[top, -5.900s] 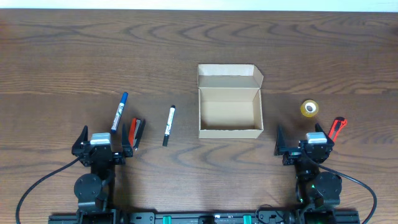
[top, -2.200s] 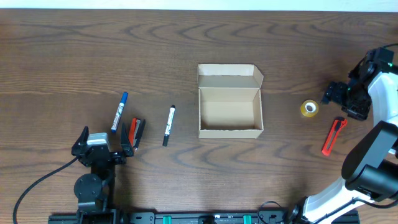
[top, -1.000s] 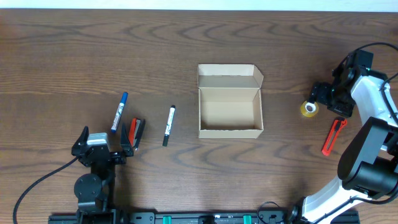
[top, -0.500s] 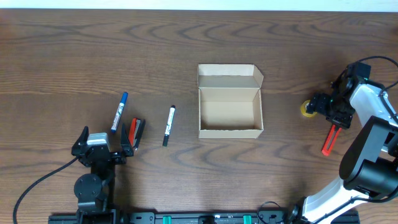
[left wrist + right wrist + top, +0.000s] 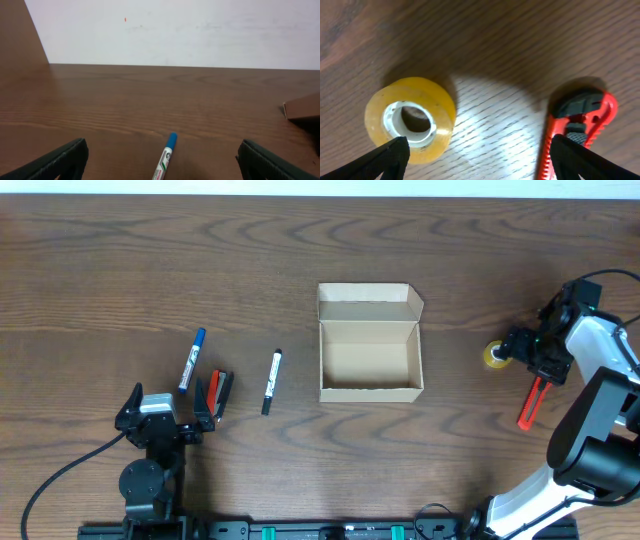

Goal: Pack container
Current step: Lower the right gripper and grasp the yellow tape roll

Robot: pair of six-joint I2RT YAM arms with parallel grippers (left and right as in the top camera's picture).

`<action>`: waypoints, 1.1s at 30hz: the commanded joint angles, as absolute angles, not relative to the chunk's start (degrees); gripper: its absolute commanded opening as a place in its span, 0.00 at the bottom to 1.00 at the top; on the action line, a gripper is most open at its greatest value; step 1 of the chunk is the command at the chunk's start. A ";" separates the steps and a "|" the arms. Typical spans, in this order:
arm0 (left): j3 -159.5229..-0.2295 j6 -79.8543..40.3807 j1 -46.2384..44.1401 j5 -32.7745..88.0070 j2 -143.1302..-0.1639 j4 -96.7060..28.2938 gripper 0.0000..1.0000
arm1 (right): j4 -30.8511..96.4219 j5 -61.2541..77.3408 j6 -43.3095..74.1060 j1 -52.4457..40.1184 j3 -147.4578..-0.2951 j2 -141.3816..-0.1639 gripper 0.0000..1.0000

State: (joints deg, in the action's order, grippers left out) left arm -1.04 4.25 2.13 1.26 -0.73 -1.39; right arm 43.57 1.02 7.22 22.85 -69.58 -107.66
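Dark wood-grain table point(image 5: 120, 260), white wall along the far edge; the container point(image 5: 368, 360) sits mid-table, flap lid folded back toward the far side, interior bare as far as the overhead view shows; nothing packed yet. Left of it lie a black marker point(image 5: 271, 381), a blue marker point(image 5: 191, 360) and a red-and-black tool point(image 5: 218, 393); right of it, a yellow tape roll point(image 5: 410, 119) and a red box cutter point(image 5: 575, 125). Left gripper point(image 5: 165, 412) is parked at the near edge, jaws spread wide, holding nothing; the blue marker's tip lies just ahead of it. Right gripper point(image 5: 480, 160) is reached out over the tape roll and the cutter, jaws spread, empty; in the wrist view the roll lies toward one finger, the cutter head toward the other, bare wood between them; neither is centred. Judgement: step in hand is the approach to the first item on the right side; target is probably the roll, but not certain. Next move calls for shifting sideways until one item sits squarely between the fingers, descending, closing across it without nudging its neighbour, then carrying it over to the open container, which stands well apart toward the table's middle.
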 commanded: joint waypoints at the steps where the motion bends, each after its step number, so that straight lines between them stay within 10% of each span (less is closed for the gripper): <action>1: -0.27 3.60 1.85 0.03 -0.25 -4.45 0.95 | 43.18 0.16 8.78 24.03 -69.25 -107.96 0.89; 27: -0.27 3.62 1.85 0.03 -0.25 -4.43 0.95 | 37.95 0.91 9.82 24.56 -63.05 -107.96 0.84; 31: -0.27 3.60 1.85 0.03 -0.25 -4.45 0.95 | 37.85 0.95 10.22 24.56 -63.05 -107.96 0.58; 33: -0.27 3.62 1.85 0.03 -0.25 -4.43 0.95 | 37.87 1.13 10.28 24.56 -63.05 -107.96 0.16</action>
State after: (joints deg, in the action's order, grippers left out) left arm -1.04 4.25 2.13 1.26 -0.73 -1.37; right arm 37.36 4.40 10.09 24.40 -64.79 -107.11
